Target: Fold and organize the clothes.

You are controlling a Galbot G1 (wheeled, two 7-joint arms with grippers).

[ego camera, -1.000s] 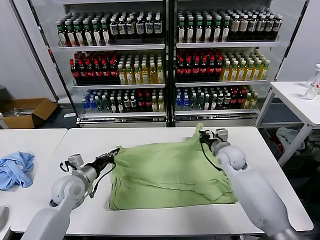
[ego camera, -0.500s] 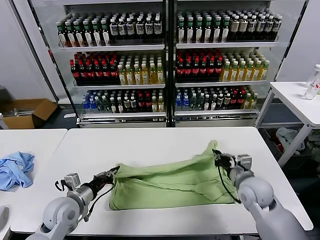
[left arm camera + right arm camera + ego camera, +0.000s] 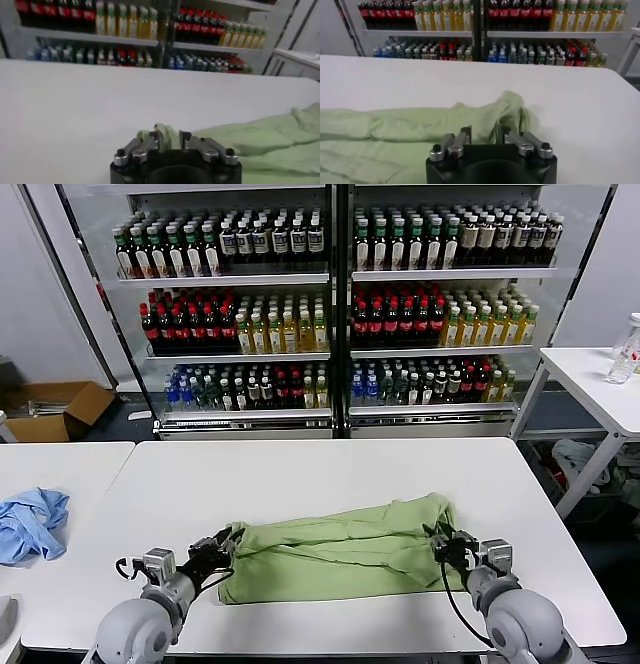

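White table by drink shelves | green shirt folded lengthwise | left gripper opening at shirt's left edge | right gripper opening at its right edge

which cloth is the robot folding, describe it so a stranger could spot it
Look at the big white table in front of the drinks shelves. Near its front edge lies the green shirt, folded into a long band, with the left gripper and right gripper at its ends. The only other cloth is blue, crumpled on the side table.
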